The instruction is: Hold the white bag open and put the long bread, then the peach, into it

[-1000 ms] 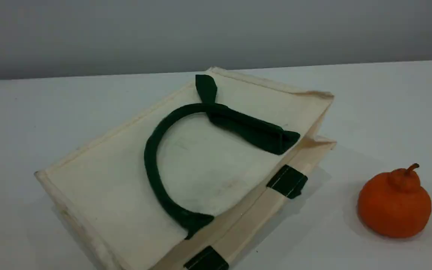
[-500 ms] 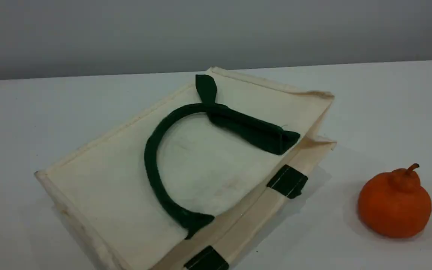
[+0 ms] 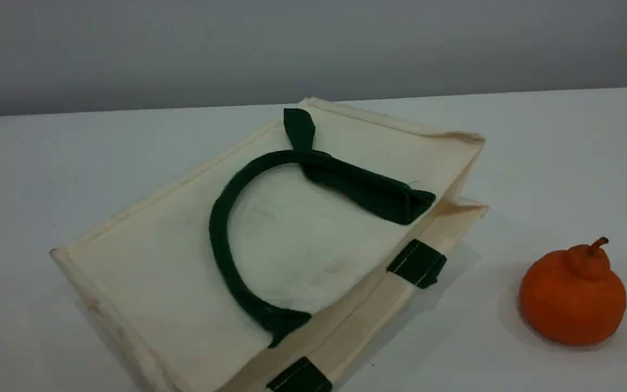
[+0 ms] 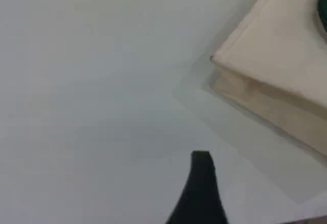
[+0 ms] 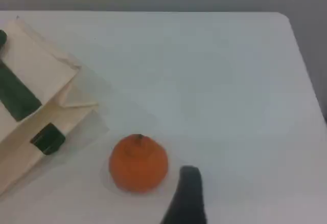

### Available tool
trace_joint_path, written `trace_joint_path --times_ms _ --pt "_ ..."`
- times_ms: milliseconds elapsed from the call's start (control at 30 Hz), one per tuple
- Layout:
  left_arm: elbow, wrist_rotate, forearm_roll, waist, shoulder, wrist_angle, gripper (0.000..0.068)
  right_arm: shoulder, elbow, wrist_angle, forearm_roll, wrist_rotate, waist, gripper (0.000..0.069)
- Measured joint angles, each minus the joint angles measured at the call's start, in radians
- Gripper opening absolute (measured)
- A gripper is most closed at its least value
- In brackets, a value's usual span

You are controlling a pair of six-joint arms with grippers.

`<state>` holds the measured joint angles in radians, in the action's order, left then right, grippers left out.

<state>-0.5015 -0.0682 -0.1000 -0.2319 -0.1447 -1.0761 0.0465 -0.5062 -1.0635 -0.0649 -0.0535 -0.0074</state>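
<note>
The white bag (image 3: 313, 245) lies flat on the table, its mouth toward the lower right. One dark green handle (image 3: 219, 239) curls over its top face. Two green patches (image 3: 417, 263) show on the lower lip. The long bread and the peach are out of view. Neither arm shows in the scene view. In the left wrist view one dark fingertip (image 4: 201, 188) hangs over bare table, left of a corner of the bag (image 4: 286, 45). In the right wrist view one fingertip (image 5: 188, 196) sits just right of an orange fruit, with the bag (image 5: 30, 70) at far left. Nothing is held at either fingertip.
An orange knobbed citrus (image 3: 572, 296) stands on the table right of the bag, also the orange fruit (image 5: 138, 162) of the right wrist view. The table's far edge (image 3: 128, 110) meets a grey wall. Its right edge (image 5: 306, 75) shows in the right wrist view.
</note>
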Motion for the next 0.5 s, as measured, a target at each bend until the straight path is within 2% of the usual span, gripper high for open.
trace_joint_path --times_ms 500 --pt "0.0 0.002 0.007 0.0 0.0 -0.003 0.0546 0.0 0.0 0.0 0.0 0.0 -0.001 0.0588"
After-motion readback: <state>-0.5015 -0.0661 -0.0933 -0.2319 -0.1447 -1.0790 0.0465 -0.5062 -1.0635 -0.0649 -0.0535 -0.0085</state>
